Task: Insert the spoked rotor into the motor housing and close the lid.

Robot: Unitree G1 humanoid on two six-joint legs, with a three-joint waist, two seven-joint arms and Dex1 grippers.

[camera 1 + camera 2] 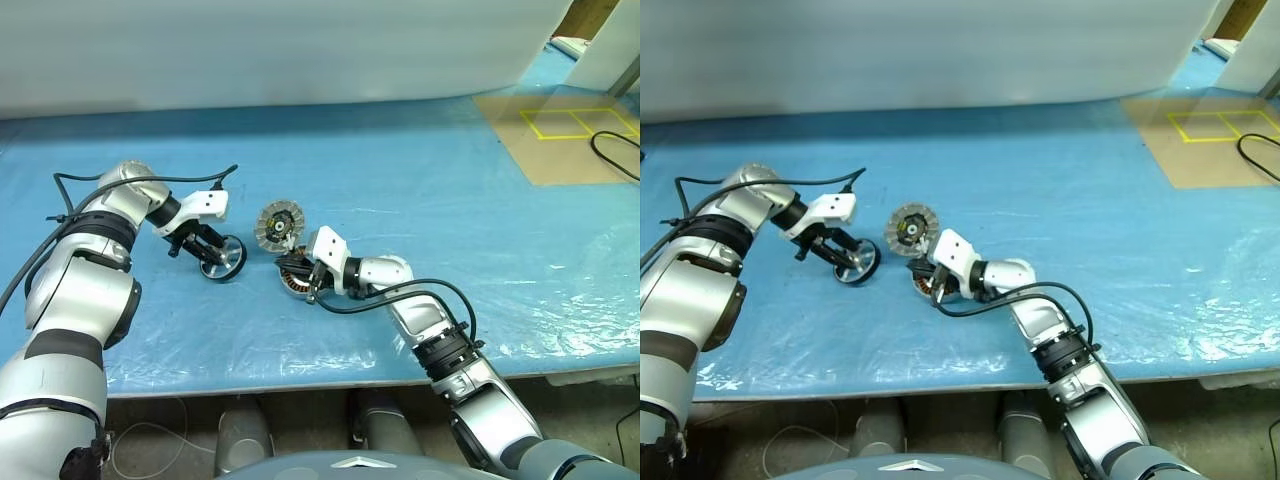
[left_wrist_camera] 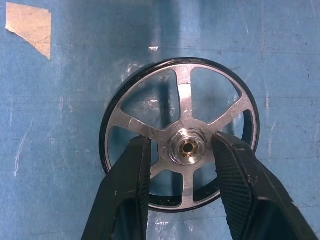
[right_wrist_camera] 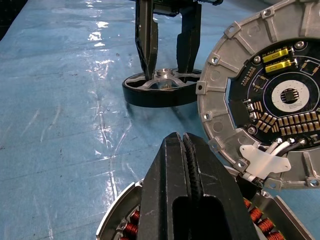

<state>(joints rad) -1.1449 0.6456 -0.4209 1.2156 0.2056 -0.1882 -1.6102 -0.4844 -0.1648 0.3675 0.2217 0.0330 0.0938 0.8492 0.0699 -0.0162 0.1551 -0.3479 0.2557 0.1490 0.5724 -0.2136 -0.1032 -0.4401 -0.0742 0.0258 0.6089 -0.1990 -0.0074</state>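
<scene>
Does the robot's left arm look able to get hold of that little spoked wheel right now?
Yes: the left gripper already hangs right over the spoked rotor, a finger either side of its hub, and has just closed on it. The wheel lies flat on the blue table.

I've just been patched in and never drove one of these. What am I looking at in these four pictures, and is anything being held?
The two wide pictures come from the robot's head, looking down over a blue-covered table. The other two are cameras on each wrist. The left gripper has its jaws down through the spoked rotor, either side of the hub; the rotor lies flat on the table and the jaws have just closed on the hub. The right gripper, jaws shut, rests over the motor housing with its copper windings. The lid stands tilted against the housing, circuit face towards the right wrist camera.
</scene>
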